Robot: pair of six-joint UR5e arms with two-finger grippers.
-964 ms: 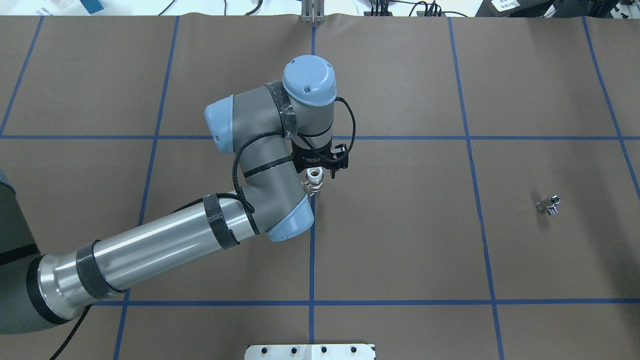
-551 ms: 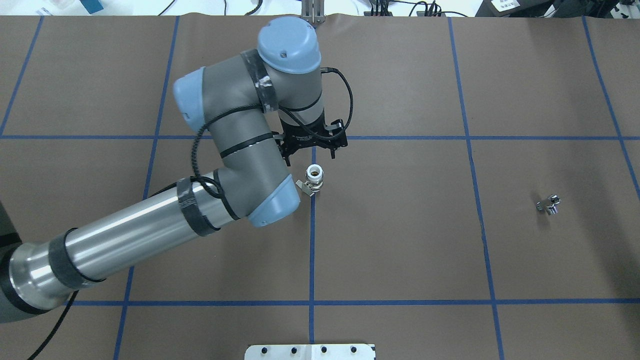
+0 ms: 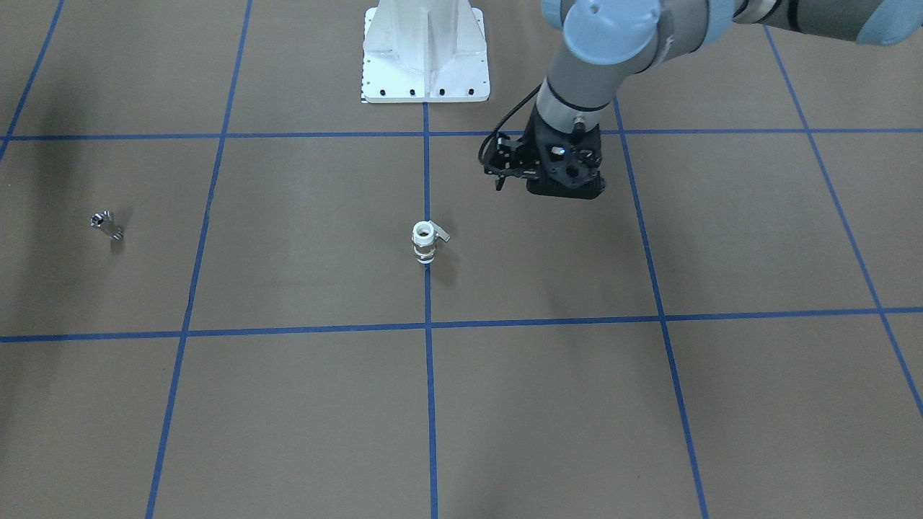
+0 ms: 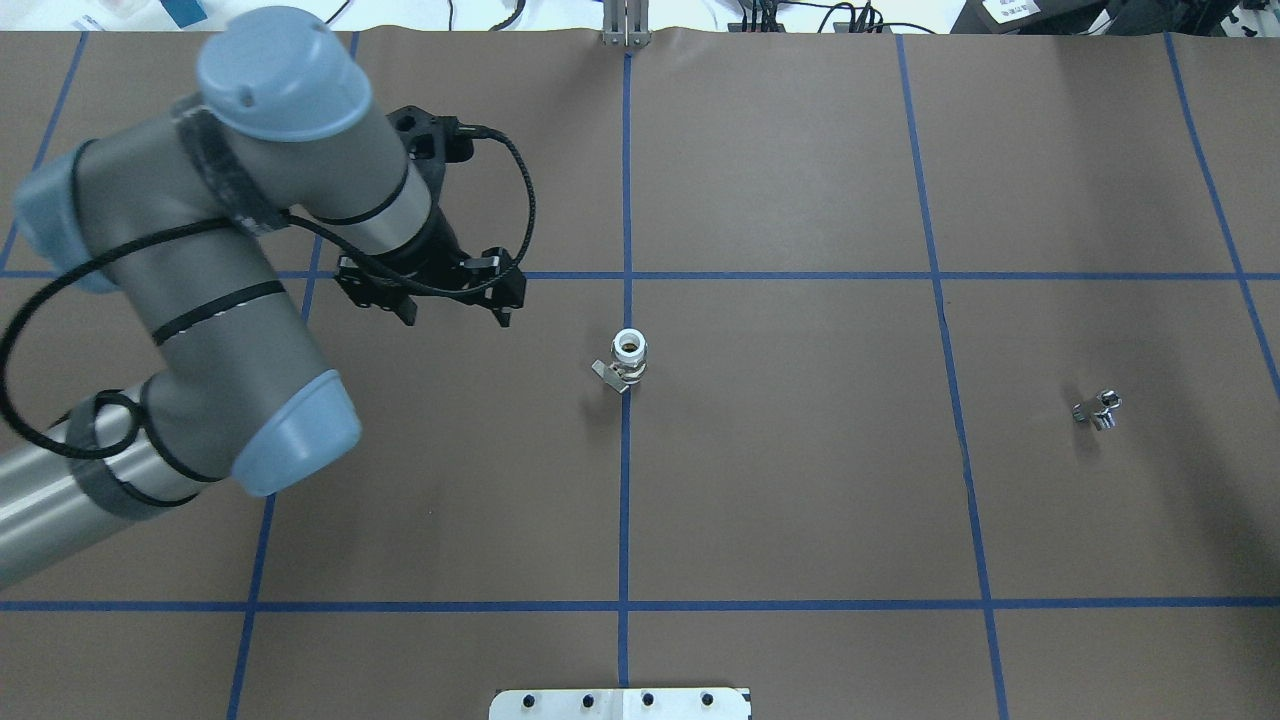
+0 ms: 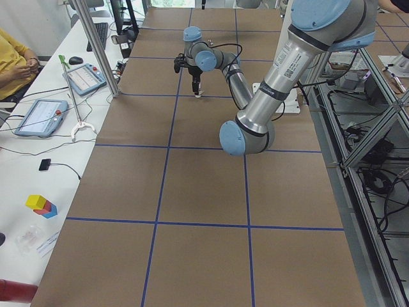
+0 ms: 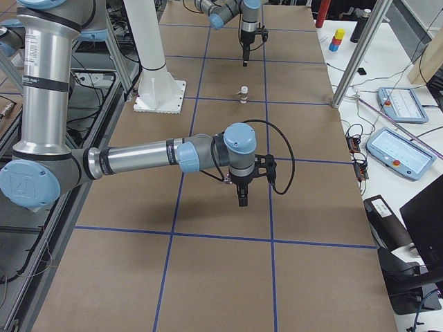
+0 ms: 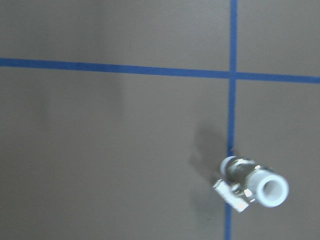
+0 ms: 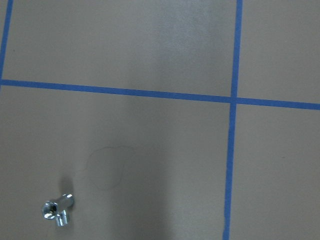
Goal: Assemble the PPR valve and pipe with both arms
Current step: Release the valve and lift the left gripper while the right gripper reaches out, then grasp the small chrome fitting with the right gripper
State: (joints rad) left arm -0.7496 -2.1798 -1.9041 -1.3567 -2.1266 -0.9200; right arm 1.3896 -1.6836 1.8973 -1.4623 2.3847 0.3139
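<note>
The white PPR valve (image 4: pixel 629 358) stands upright on the middle blue line with its lever to one side. It also shows in the front view (image 3: pixel 424 244) and low right in the left wrist view (image 7: pixel 252 185). My left gripper (image 4: pixel 455 314) hangs open and empty above the table, left of the valve and apart from it; it also shows in the front view (image 3: pixel 549 186). The small silver pipe (image 4: pixel 1097 409) lies alone at the far right, and low left in the right wrist view (image 8: pixel 57 211). My right gripper (image 6: pixel 242 197) shows only in the right side view; it hangs above the table, but I cannot tell its state.
The white arm base plate (image 3: pixel 425 54) stands at the robot's side of the table. Brown paper with blue tape lines (image 4: pixel 800 275) covers the table. Tablets and cables lie on side desks beyond the far edge (image 6: pixel 398 149).
My left arm has swung away from the valve toward the robot's left and risen. The valve stays standing in place. The pipe has not moved.
</note>
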